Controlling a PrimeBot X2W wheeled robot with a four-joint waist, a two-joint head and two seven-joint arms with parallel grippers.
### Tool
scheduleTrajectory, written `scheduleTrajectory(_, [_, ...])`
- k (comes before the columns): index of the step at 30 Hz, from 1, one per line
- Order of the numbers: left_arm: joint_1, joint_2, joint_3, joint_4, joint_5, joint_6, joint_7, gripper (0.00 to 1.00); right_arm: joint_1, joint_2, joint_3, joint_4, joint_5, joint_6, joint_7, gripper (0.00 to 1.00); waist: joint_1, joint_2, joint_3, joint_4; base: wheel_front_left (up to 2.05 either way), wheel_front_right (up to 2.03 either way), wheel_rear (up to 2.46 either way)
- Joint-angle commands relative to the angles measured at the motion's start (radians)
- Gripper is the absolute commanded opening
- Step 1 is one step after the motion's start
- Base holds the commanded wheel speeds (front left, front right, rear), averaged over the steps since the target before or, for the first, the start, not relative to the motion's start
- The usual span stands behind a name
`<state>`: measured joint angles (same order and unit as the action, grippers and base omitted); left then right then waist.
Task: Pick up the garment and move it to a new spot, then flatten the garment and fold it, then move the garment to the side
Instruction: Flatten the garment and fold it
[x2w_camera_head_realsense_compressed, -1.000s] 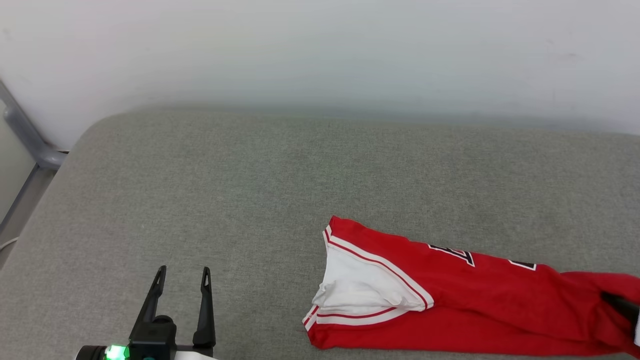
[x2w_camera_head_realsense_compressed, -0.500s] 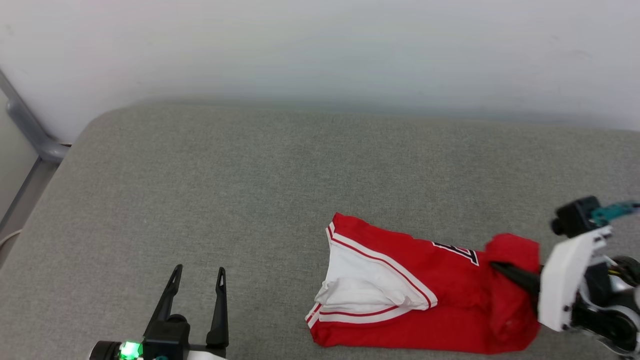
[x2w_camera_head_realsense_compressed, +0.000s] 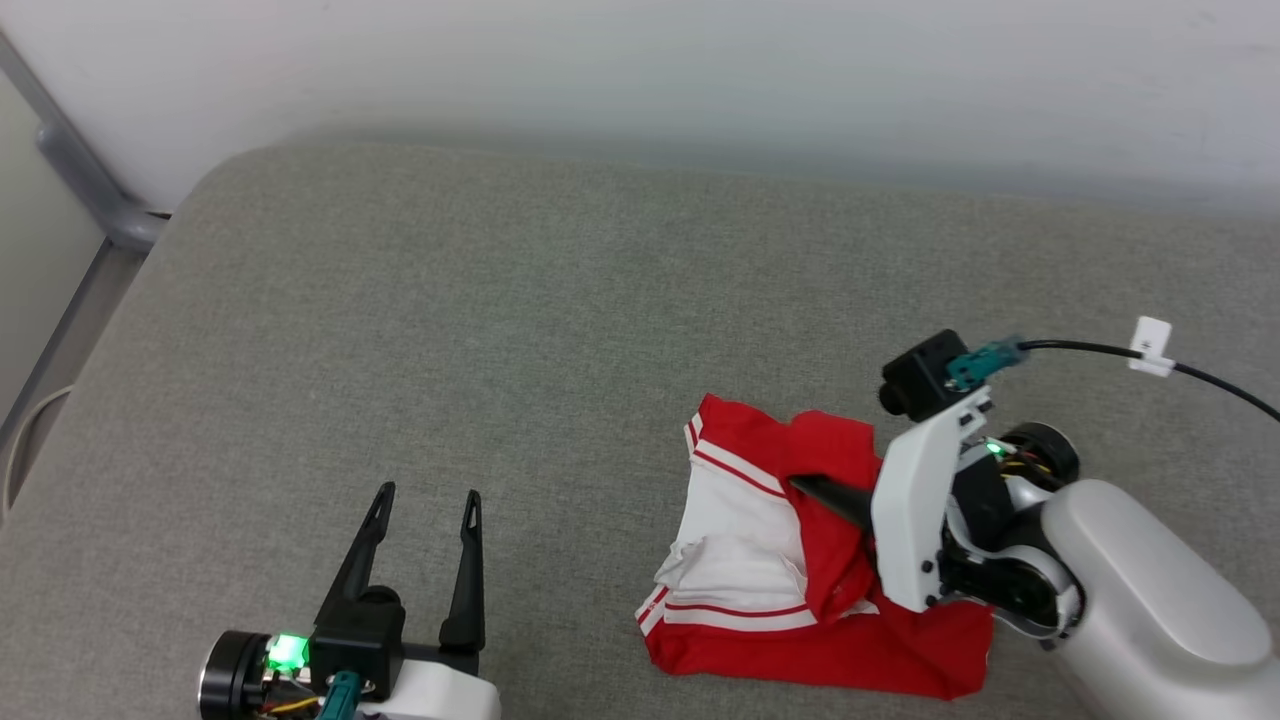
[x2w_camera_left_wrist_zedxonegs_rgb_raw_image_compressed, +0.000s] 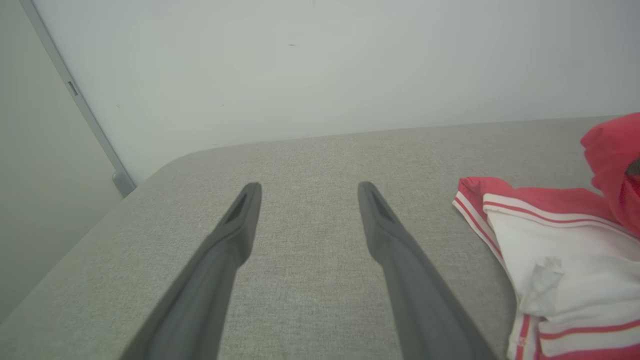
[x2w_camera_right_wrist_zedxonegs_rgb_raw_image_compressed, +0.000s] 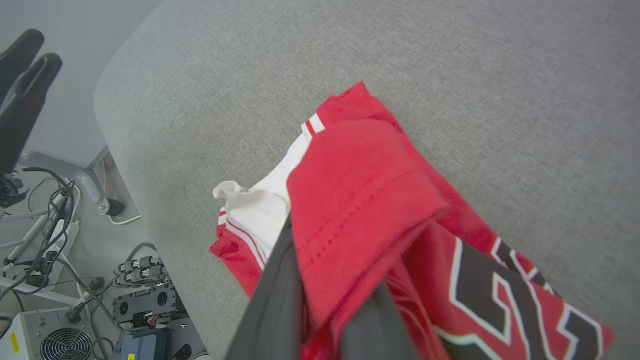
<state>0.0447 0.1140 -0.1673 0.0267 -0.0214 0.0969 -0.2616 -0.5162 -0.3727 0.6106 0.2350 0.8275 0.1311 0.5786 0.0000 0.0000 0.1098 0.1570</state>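
Observation:
The garment (x2w_camera_head_realsense_compressed: 745, 520) lies bunched on the grey cushion (x2w_camera_head_realsense_compressed: 500, 330) at lower right: red cloth, a white sleeve and striped trim. My right gripper (x2w_camera_head_realsense_compressed: 800, 487) is shut on a red fold of it, held up over the white sleeve. In the right wrist view that fold of the garment (x2w_camera_right_wrist_zedxonegs_rgb_raw_image_compressed: 360, 190) drapes over the right gripper (x2w_camera_right_wrist_zedxonegs_rgb_raw_image_compressed: 335, 255), and black white-edged lettering (x2w_camera_right_wrist_zedxonegs_rgb_raw_image_compressed: 480, 280) shows below. My left gripper (x2w_camera_head_realsense_compressed: 428, 493) stands open and holds nothing, left of the shirt. The left wrist view shows the left gripper (x2w_camera_left_wrist_zedxonegs_rgb_raw_image_compressed: 307, 187) over bare cushion, the garment (x2w_camera_left_wrist_zedxonegs_rgb_raw_image_compressed: 550, 240) to its right.
A white wall runs behind the cushion. A grey metal frame (x2w_camera_head_realsense_compressed: 90, 190) stands past the cushion's rounded left corner. A black cable (x2w_camera_head_realsense_compressed: 1100, 350) trails from my right wrist. Beyond the cushion's edge, cables and equipment boxes (x2w_camera_right_wrist_zedxonegs_rgb_raw_image_compressed: 50, 300) sit on the floor.
My right gripper has carried the garment's red end leftward over the rest, doubling the shirt up. The head camera has shifted too. The left gripper stays open.

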Motion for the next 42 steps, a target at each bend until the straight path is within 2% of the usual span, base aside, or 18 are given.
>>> scheduleTrajectory(1, [-0.017, -0.005, -0.003, 0.0, 0.004, -0.003, -0.005, 1.0, -0.024, 0.012, 0.014, 0.019, -0.01, -0.001, -0.015, 0.0, 0.0, 0.0, 0.011, 0.01, 0.0, 0.0, 0.0])
scheduleTrajectory(4, [-0.029, -0.01, -0.007, 0.005, 0.006, -0.006, -0.005, 1.0, -0.059, 0.04, 0.062, 0.089, -0.029, -0.001, -0.039, 0.0, 0.0, 0.0, 0.023, 0.023, 0.0, 0.0, 0.0])
scheduleTrajectory(5, [-0.042, -0.013, -0.009, 0.009, 0.007, -0.01, -0.005, 1.0, -0.084, 0.058, 0.106, 0.157, -0.041, -0.001, -0.054, 0.0, 0.0, 0.0, 0.033, 0.033, 0.0, 0.0, 0.0])
scheduleTrajectory(10, [-0.054, -0.018, -0.009, 0.011, 0.007, -0.012, -0.005, 1.0, -0.101, 0.088, 0.156, 0.273, -0.059, -0.001, -0.09, 0.0, 0.0, 0.0, 0.045, 0.04, 0.0, 0.0, 0.0])
scheduleTrajectory(16, [-0.051, -0.021, -0.002, 0.017, 0.006, -0.012, -0.005, 1.0, -0.108, 0.107, 0.204, 0.326, -0.07, -0.001, -0.175, 0.0, 0.0, 0.0, 0.039, 0.029, 0.0, 0.0, 0.0])
scheduleTrajectory(17, [-0.047, -0.021, -0.001, 0.018, 0.007, -0.011, -0.005, 1.0, -0.111, 0.104, 0.207, 0.321, -0.068, -0.001, -0.196, 0.15, 0.0, 0.0, 0.033, 0.026, 0.0, 0.0, 0.0])
scheduleTrajectory(18, [-0.042, -0.02, -0.001, 0.019, 0.009, -0.011, -0.005, 1.0, -0.114, 0.098, 0.213, 0.316, -0.071, -0.001, -0.216, 0.69, 0.0, 0.0, 0.027, 0.022, 0.0, 0.0, 0.0])
scheduleTrajectory(19, [-0.038, -0.018, 0.001, 0.02, 0.009, -0.012, -0.005, 1.0, -0.115, 0.091, 0.216, 0.311, -0.072, -0.001, -0.234, 1.0, 0.0, 0.0, 0.02, 0.016, 0.0, 0.0, 0.0])
scheduleTrajectory(24, [-0.017, -0.009, 0.008, 0.019, 0.009, -0.012, -0.005, 1.0, -0.083, 0.051, 0.203, 0.249, -0.051, -0.001, -0.332, 1.0, 0.0, 0.0, -0.023, -0.013, 0.0, 0.0, 0.0])
scheduleTrajectory(29, [0.01, -0.003, 0.019, 0.013, 0.003, -0.016, -0.005, 1.0, -0.03, -0.006, 0.122, 0.175, -0.067, -0.001, -0.466, 1.0, 0.0, 0.0, -0.061, -0.049, 0.0, 0.0, 0.0])
scheduleTrajectory(31, [0.022, -0.002, 0.022, 0.009, 0.006, -0.013, -0.005, 1.0, -0.009, -0.032, 0.073, 0.158, -0.103, -0.001, -0.529, 1.0, 0.0, 0.0, -0.072, -0.063, 0.0, 0.0, 0.0])
scheduleTrajectory(36, [0.042, 0.004, 0.034, 0.003, 0.002, -0.013, -0.005, 1.0, 0.076, -0.046, -0.071, 0.133, -0.207, -0.001, -0.666, 1.0, 0.0, 0.0, -0.099, -0.1, 0.0, 0.0, 0.0])
scheduleTrajectory(42, [0.054, 0.008, 0.04, -0.002, 0.002, -0.017, -0.005, 1.0, 0.198, -0.002, -0.28, 0.101, -0.361, -0.001, -0.8, 1.0, 0.0, 0.0, -0.12, -0.134, 0.0, 0.0, 0.0])
